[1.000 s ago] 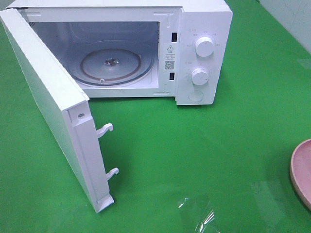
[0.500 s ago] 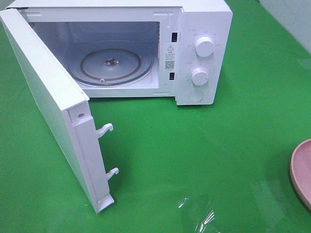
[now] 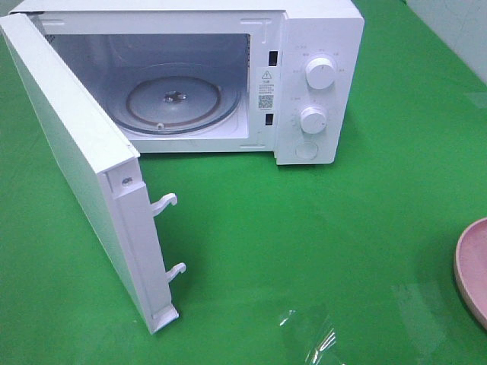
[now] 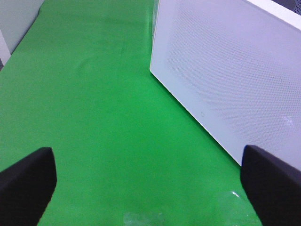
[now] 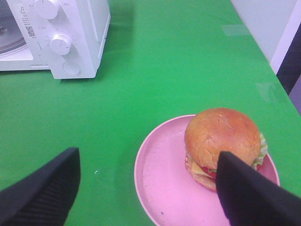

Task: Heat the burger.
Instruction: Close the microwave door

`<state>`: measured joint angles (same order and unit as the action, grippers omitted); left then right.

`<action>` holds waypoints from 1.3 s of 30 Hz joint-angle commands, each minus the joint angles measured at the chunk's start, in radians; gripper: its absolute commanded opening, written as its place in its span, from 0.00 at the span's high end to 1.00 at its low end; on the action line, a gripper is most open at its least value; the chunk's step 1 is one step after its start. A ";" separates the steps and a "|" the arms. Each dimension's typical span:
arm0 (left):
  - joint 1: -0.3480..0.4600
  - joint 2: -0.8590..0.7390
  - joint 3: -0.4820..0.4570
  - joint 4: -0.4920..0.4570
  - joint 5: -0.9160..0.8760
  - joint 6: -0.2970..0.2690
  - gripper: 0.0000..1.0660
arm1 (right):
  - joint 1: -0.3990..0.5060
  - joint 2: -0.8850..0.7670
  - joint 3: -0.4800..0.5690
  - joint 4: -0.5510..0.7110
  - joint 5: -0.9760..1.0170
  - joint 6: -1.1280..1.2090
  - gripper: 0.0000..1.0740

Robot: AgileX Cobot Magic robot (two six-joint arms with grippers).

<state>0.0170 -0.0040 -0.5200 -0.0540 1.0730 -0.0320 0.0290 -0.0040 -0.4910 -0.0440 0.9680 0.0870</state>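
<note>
The burger (image 5: pixel 221 141), with a brown domed bun and yellow-green filling, sits on a pink plate (image 5: pixel 164 183) in the right wrist view. The plate's edge (image 3: pixel 470 270) shows at the right border of the exterior view; the burger is out of that view. My right gripper (image 5: pixel 148 188) is open, hanging above the plate with one finger beside the burger. My left gripper (image 4: pixel 150 183) is open and empty over green cloth next to the microwave door (image 4: pixel 225 80). The white microwave (image 3: pixel 304 76) stands open with an empty glass turntable (image 3: pixel 173 103).
The open door (image 3: pixel 91 175) swings out toward the front left, with two latch hooks (image 3: pixel 166 204) sticking out. Two knobs (image 3: pixel 319 74) are on the microwave's right panel. Green cloth (image 3: pixel 304 243) covers the table. A grey wall edge (image 5: pixel 282 28) lies at the right.
</note>
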 commanded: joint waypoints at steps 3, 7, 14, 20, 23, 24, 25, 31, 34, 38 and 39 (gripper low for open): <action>0.002 -0.006 0.003 -0.002 -0.007 -0.001 0.07 | -0.003 -0.026 0.002 0.004 -0.007 -0.009 0.29; 0.002 -0.006 0.003 -0.002 -0.007 -0.001 0.07 | -0.003 -0.026 0.002 0.004 -0.007 -0.009 0.29; 0.002 -0.006 0.003 -0.002 -0.007 -0.001 0.07 | -0.003 -0.026 0.002 0.001 -0.007 -0.005 0.29; 0.002 -0.006 0.000 -0.002 -0.011 -0.002 0.09 | -0.003 -0.026 0.002 -0.002 -0.007 -0.001 0.29; 0.002 -0.005 -0.010 -0.002 -0.025 -0.005 0.10 | -0.003 -0.026 0.002 -0.002 -0.007 -0.001 0.29; 0.002 0.001 -0.020 -0.002 -0.049 -0.005 0.10 | -0.003 -0.026 0.002 -0.002 -0.007 -0.001 0.29; 0.002 0.001 -0.020 -0.002 -0.049 -0.005 0.10 | -0.003 -0.026 0.002 -0.002 -0.007 -0.001 0.29; 0.002 0.104 -0.024 0.013 -0.137 -0.032 0.17 | -0.003 -0.026 0.002 -0.002 -0.007 -0.001 0.29; 0.002 0.166 -0.024 0.020 -0.195 -0.032 0.26 | -0.003 -0.026 0.002 -0.002 -0.007 -0.001 0.29; 0.002 0.253 -0.024 0.032 -0.277 -0.031 0.42 | -0.003 -0.026 0.002 -0.002 -0.007 -0.001 0.29; 0.002 0.296 -0.024 0.035 -0.320 -0.031 0.52 | -0.003 -0.026 0.002 -0.002 -0.007 -0.001 0.29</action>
<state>0.0170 0.2450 -0.5370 -0.0250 0.8290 -0.0560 0.0290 -0.0040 -0.4910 -0.0450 0.9680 0.0880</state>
